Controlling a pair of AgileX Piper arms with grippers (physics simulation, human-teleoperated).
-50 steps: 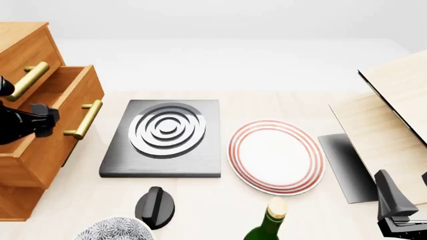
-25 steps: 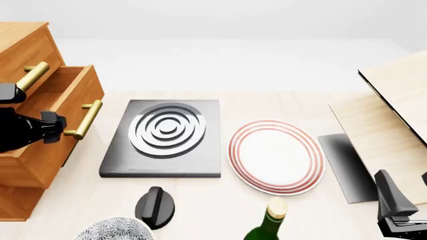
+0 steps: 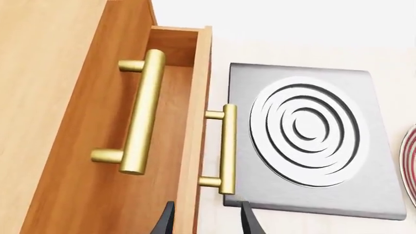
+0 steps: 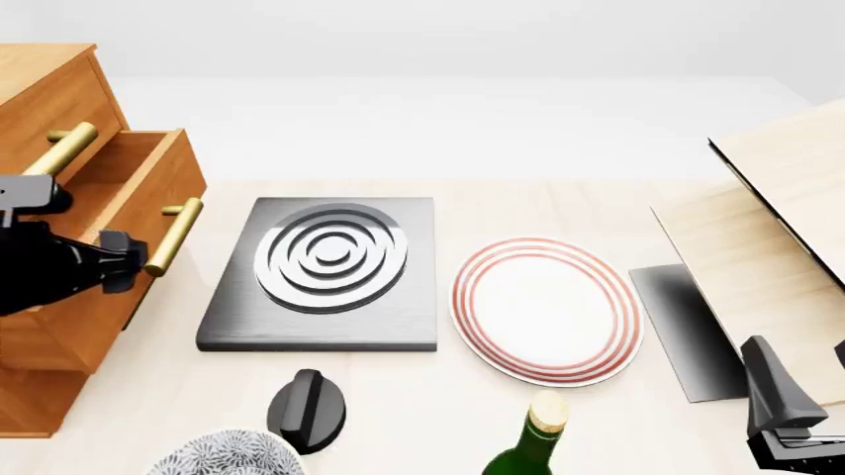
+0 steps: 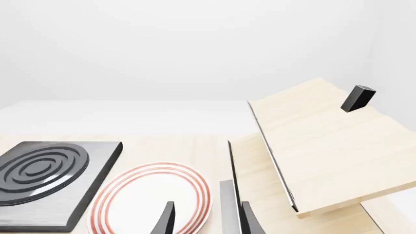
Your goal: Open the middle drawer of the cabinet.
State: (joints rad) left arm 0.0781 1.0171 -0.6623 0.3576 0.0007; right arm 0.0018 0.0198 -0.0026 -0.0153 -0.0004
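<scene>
Pale wood surface (image 4: 555, 203), and the middle drawer (image 4: 133, 223) stands pulled out of the cabinet (image 4: 40, 94) at far left.
Left hand (image 3: 204, 219) has backed off its brass handle (image 4: 173, 236), fingers apart and empty; opening looks unfinished. Right hand (image 5: 204, 218) idles apart, near right.

A pale wooden counter (image 4: 528, 435) with a faint grain fills the lower part of the front view. Beyond its far edge lies a smooth, off-white floor (image 4: 502, 119), which meets a plain, light grey wall (image 4: 436, 35). The light is soft and even, casting only weak shadows.
</scene>
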